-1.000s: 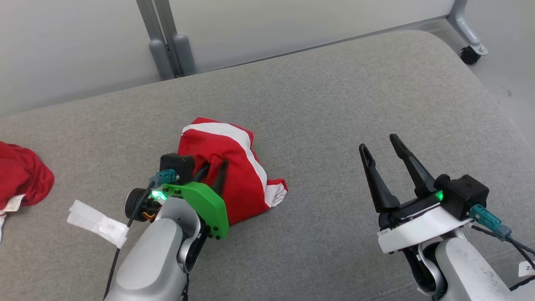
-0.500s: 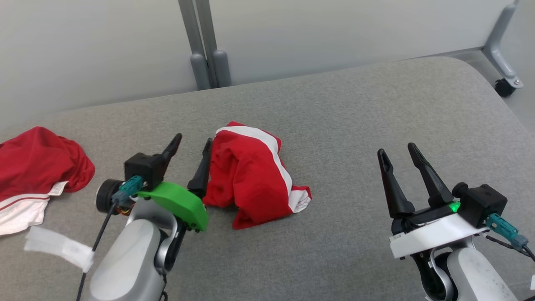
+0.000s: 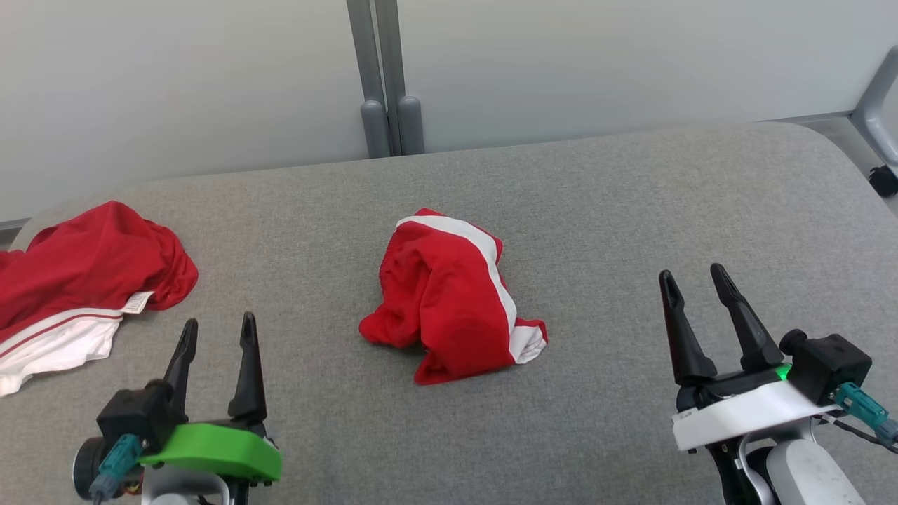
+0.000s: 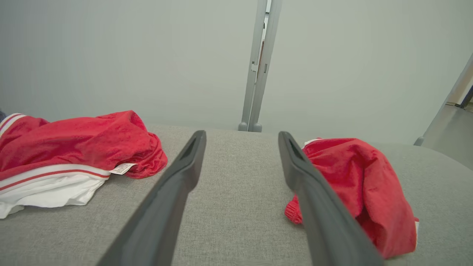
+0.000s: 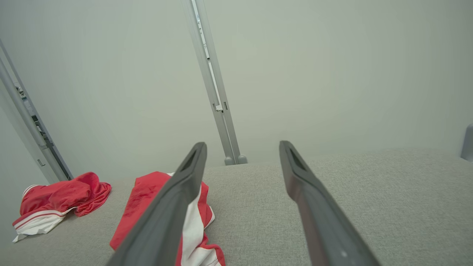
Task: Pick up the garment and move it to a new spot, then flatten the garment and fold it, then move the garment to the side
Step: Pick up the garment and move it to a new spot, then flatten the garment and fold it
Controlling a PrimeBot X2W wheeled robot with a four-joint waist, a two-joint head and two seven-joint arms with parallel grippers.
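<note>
Before the grey post [image 3: 384, 77], on the cushion [image 3: 666, 196], a crumpled red-and-white garment [image 3: 449, 301] lies free. The left gripper [image 3: 219, 322] and right gripper [image 3: 693, 273] are both spread wide and empty, well apart from it. A lookalike second garment [image 3: 91, 273], left of the post, could draw the wrong grab, and a pinch through bunched layers would likely hinder flattening. The right wrist view catches the white band; the left wrist view presents mostly red folds.
</note>
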